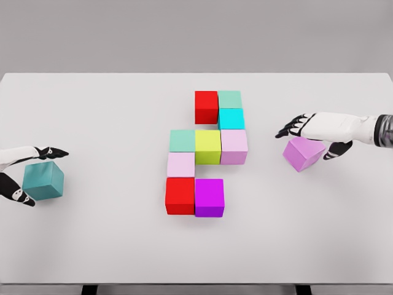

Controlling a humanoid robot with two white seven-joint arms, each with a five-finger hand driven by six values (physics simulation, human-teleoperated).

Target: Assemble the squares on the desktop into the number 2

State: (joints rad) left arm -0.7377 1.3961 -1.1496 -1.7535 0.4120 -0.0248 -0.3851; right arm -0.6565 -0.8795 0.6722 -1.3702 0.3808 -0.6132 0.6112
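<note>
From the head view, none of the blocks carries any writing. The left hand (pixel 27 175) has thumb and fingers open around a teal cube (pixel 44 180) at the left edge of the white table (pixel 98 110). The right hand (pixel 313 132) is open over a tilted lilac cube (pixel 303 153), well right of the others. Mid-table, matte, smooth cubes sit touching: red (pixel 206 106), mint (pixel 229 99), cyan (pixel 231 118), pale pink (pixel 234 146), yellow-green (pixel 208 146), another mint (pixel 182 140), pink (pixel 180 164), red (pixel 180 195), magenta (pixel 209 197).
</note>
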